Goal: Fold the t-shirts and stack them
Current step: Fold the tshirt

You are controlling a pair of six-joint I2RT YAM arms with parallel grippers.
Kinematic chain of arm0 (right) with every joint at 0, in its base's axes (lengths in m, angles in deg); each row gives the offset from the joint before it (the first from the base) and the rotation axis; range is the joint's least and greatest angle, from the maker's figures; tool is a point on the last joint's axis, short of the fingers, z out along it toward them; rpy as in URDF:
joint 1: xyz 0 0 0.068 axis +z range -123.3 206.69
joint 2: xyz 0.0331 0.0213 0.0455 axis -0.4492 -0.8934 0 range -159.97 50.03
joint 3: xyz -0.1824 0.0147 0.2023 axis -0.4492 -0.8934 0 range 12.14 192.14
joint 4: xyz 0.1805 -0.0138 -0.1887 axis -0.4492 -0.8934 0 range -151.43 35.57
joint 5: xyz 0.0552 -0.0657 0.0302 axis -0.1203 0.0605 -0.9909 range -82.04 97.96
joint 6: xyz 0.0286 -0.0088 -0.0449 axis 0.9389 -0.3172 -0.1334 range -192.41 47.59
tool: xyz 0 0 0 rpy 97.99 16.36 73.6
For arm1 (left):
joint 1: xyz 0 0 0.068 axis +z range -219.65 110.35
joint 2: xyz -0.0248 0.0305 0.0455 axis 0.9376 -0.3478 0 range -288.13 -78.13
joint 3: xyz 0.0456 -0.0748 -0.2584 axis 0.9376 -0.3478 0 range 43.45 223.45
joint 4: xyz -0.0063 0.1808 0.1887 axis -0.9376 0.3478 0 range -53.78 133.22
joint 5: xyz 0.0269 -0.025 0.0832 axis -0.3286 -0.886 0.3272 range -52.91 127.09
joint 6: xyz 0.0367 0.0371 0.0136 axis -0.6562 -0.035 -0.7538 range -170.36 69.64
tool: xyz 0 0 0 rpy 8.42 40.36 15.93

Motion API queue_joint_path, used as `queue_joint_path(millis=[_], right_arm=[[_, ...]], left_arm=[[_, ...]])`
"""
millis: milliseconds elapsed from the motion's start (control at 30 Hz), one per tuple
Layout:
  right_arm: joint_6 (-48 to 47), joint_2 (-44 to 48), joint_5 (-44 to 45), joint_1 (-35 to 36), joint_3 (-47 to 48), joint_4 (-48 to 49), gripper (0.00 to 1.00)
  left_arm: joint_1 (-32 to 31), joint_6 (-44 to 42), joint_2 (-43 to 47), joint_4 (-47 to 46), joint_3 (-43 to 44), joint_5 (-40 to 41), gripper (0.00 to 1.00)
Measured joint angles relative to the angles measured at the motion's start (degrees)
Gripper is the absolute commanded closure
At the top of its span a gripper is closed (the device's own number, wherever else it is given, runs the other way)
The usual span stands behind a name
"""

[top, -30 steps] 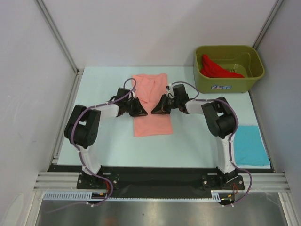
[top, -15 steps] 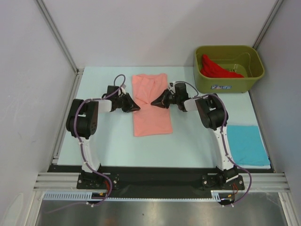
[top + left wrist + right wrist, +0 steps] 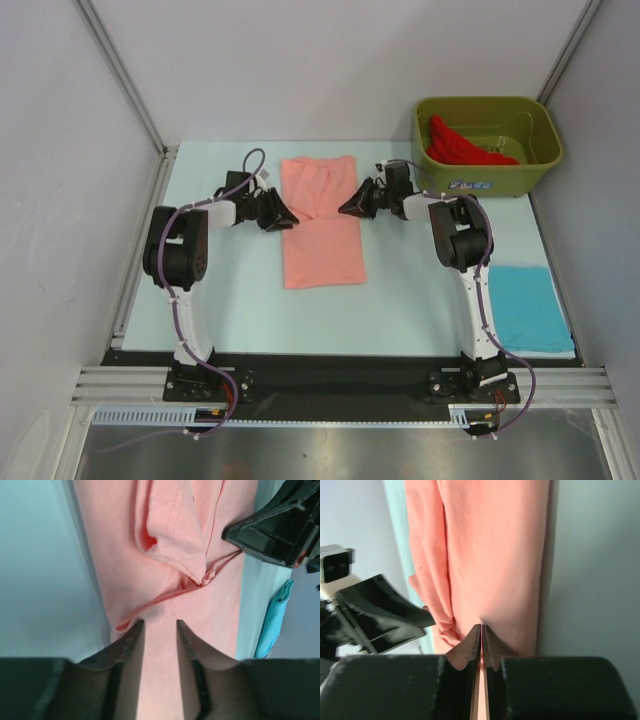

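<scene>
While the turquoise-blue t-shirt lies folded at near right and the salmon-pink t-shirt is a half-folded strip mid-table, the red t-shirt waits unfolded in the tub, with the left gripper spread above the pink cloth and the right gripper pressed together at the pink edge.

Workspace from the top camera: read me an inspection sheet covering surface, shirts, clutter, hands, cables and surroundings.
Surface: pale blue table, flat.
Job's things: salmon-pink t-shirt folded into a long strip at centre; turquoise t-shirt flat at the near right; red t-shirt bunched in the tub.
Clutter: olive-green tub, far right corner.
Hands: left hand open at the pink shirt's left edge; right hand shut at its right edge, pinch unclear.
Cables: purple cables along both arms.
Surroundings: white walls; metal rail in front.
</scene>
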Motion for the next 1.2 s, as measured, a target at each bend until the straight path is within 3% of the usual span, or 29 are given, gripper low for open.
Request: queue_joint_path(millis=[167,333,433,567,833,1067,1200], right_arm=[[-10.51,1.29,3.50,-0.57,7.19,-16.96,0.92],[-15.96,8.33,5.97,-0.13,6.62,-27.43,0.91],[-17.00,13.51,5.16,0.61,3.10,-27.19,0.92],[-16.87,18.84,2.32,3.45,-5.97,-23.08,0.92],[-16.26,19.56,-1.81,8.79,-22.49,-19.71,0.93],[-22.82,26.64,2.19,8.24,-22.62,-27.61,0.92],[-24.30,28.59,2.51,11.28,-18.75,-30.69,0.93]], left_arm=[[0.24,-0.83,5.90,5.07,-0.48,1.77,0.58],[-0.24,1.90,18.58,0.48,-11.30,0.74,0.63],[-0.79,4.42,21.75,-4.68,-20.31,0.17,0.64],[-1.01,6.43,19.65,-7.87,-29.88,0.26,0.65],[-0.98,7.39,19.58,-10.05,-31.71,0.37,0.67],[-3.43,4.15,29.81,0.92,-32.48,8.22,0.59],[-7.72,4.74,38.99,3.19,-32.92,9.18,0.60]])
